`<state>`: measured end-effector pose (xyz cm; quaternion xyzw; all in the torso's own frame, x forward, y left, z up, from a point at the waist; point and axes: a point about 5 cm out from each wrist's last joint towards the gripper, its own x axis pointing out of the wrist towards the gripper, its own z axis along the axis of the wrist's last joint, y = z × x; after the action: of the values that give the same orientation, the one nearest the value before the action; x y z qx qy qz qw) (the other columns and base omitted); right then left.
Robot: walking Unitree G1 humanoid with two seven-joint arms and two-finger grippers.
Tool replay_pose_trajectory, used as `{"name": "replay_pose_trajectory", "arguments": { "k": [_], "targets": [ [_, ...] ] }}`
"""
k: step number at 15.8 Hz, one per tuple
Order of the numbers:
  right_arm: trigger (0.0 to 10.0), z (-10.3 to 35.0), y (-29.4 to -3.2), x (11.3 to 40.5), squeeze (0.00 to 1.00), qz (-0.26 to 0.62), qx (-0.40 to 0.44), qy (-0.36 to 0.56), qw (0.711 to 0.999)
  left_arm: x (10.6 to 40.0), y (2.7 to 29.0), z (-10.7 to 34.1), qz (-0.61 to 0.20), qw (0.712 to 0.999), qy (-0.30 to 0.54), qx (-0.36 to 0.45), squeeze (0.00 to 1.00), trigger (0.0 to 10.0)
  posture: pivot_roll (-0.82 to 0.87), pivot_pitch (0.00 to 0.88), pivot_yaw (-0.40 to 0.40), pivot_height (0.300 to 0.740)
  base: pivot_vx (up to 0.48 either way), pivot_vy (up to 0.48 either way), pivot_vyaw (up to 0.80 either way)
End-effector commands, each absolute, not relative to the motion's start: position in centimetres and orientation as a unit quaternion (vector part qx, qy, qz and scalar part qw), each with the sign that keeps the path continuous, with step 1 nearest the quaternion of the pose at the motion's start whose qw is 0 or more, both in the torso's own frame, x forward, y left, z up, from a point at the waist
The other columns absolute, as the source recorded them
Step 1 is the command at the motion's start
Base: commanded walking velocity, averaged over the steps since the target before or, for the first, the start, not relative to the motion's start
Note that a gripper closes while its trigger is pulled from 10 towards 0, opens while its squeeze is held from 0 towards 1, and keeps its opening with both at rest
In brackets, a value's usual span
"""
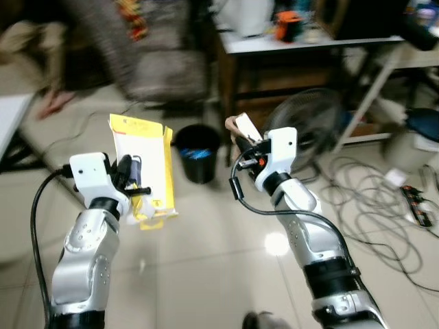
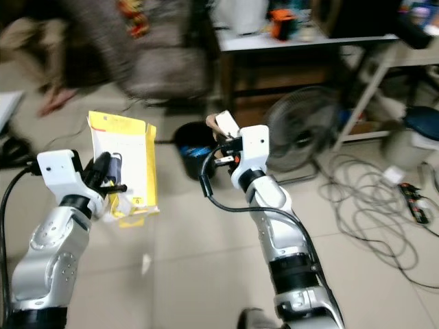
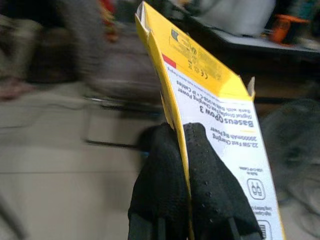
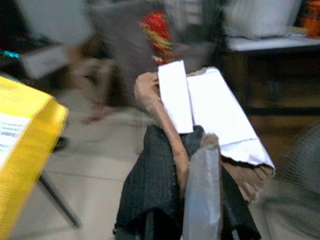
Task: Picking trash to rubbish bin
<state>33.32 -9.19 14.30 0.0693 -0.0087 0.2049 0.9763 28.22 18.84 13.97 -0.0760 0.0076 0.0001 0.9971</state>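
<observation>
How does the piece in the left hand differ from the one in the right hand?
The yellow box in the left hand is bright yellow and white with print, flat and open at the top end. The cardboard scrap in the right hand is white over brown, unprinted as far as shows, with a torn edge. The yellow box looks the larger of the two. Both are card packaging, pinched between closed fingers and held up above the floor, with the black bin ahead between them.

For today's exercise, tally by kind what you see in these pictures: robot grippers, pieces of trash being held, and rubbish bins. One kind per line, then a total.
Grippers: 2, the left gripper and the right gripper
Held trash: 2, the yellow box and the torn cardboard piece
Rubbish bins: 1, the black bin
Total: 5
</observation>
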Motion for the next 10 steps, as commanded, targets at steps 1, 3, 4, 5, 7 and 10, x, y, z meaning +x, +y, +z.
{"name": "replay_pose_trajectory", "arguments": {
  "k": [1,3,4,5,7,10],
  "targets": [
    [10.0,14.78,-9.00,33.30,0.00,0.207,0.074,-0.018,0.975,28.07,19.24,14.08,0.002,0.998,0.008,-0.069,0.00,10.0,-0.01,0.123,0.009,0.740,0.480,0.000,0.00],
    [10.0,14.76,-8.96,33.23,0.00,0.209,0.074,-0.017,0.975,28.05,19.25,14.09,0.002,0.998,0.008,-0.069,0.00,10.0,-0.01,0.125,0.009,0.740,0.480,0.000,0.00],
    [10.0,14.73,-8.95,33.19,0.00,0.209,0.074,-0.017,0.975,28.06,19.26,14.11,0.002,0.998,0.008,-0.069,0.00,10.0,-0.01,0.125,0.009,0.740,0.480,0.000,0.00],
    [10.0,14.70,-8.97,33.17,0.00,0.211,0.075,-0.016,0.975,28.09,19.27,14.12,0.003,0.998,0.008,-0.069,0.00,10.0,-0.01,0.125,0.009,0.740,0.480,0.000,0.00],
    [10.0,14.69,-8.94,33.10,0.00,0.214,0.074,-0.016,0.974,28.09,19.32,14.15,0.004,0.998,0.007,-0.069,0.00,10.0,-0.01,0.128,0.011,0.740,0.480,0.000,0.00],
    [10.0,14.72,-8.72,33.00,0.00,0.222,0.066,-0.018,0.973,28.11,19.35,14.14,0.005,0.998,0.008,-0.069,0.00,10.0,-0.01,0.129,0.011,0.740,0.480,0.000,0.00]
  ]
}}
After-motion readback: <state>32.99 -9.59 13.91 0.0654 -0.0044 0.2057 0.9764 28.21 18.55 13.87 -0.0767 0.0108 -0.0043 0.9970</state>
